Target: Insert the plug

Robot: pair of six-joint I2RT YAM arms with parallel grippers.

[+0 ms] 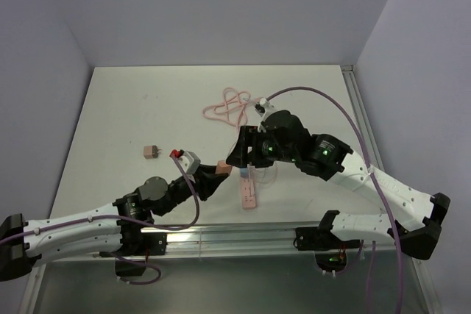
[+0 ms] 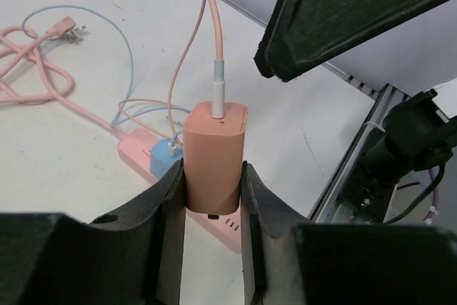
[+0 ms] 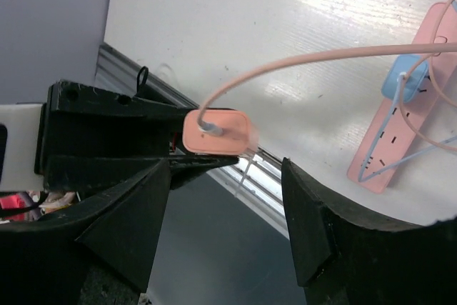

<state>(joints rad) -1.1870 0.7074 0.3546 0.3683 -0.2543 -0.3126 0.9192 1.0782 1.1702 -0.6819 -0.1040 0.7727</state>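
Overhead, two close wrist views; plug (image 2: 214,155) probably common.

I see the white table (image 1: 132,108) filling most of the overhead feed, with pale lilac walls (image 1: 221,5) closing it in at twelve, nine and three o'clock. A small tan adapter block (image 1: 151,151) sits alone on the table toward nine o'clock of centre, its metal prongs sticking out to the right. A metal rail (image 1: 243,234) runs along the table's edge at six o'clock. On the left wrist feed a blue plug (image 2: 166,158) sits low near centre, and its thin blue cable (image 2: 128,55) arcs off toward eleven o'clock. The right wrist feed shows that plug at two o'clock.
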